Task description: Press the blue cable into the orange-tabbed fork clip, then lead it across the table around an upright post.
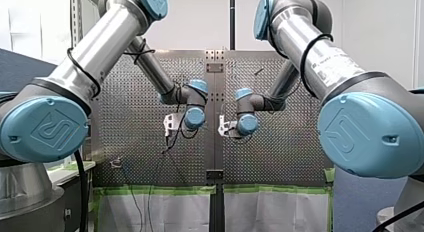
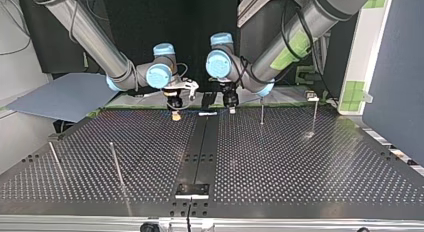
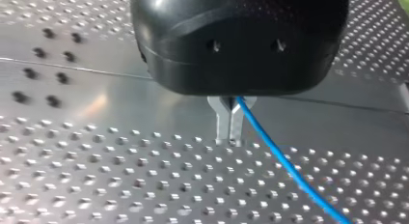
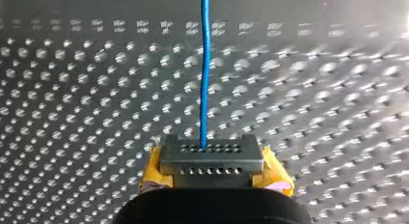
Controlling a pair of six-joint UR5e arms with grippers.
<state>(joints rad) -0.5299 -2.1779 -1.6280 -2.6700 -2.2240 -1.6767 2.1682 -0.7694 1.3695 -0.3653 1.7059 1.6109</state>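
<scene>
Left jaws, right jaws clench blue cable (image 3: 279, 156) | low over table (image 2: 300, 167), top view's upper middle | I judge: short span for clipping.

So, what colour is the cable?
The cable is blue, clearest in the right wrist view.

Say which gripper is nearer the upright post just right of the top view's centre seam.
Left. My left gripper hangs beside the post; my right gripper is across the seam, farther off.
</scene>
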